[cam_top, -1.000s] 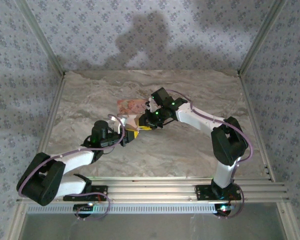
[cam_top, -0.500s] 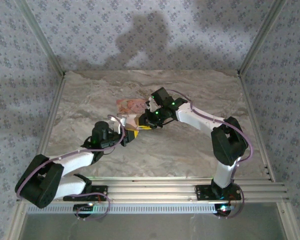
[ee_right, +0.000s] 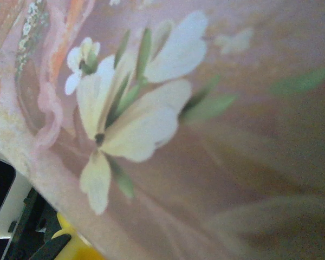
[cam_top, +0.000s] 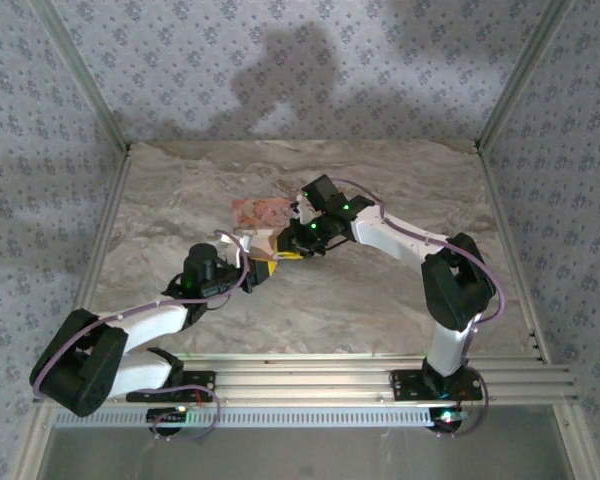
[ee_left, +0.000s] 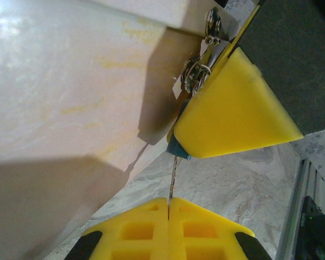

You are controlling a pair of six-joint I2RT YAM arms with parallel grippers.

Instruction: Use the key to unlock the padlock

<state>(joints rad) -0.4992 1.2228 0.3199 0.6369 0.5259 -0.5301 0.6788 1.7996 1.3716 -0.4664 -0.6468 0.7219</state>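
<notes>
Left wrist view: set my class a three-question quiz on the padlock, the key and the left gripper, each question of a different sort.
1. True or false: the left gripper stands wide open.
2. The padlock body is: A teal; B red; C black.
3. Fill in: the thin metal blade running from the left gripper's fingertips up to the padlock is the ____.
Answers: 1 false; 2 A; 3 key.
</notes>
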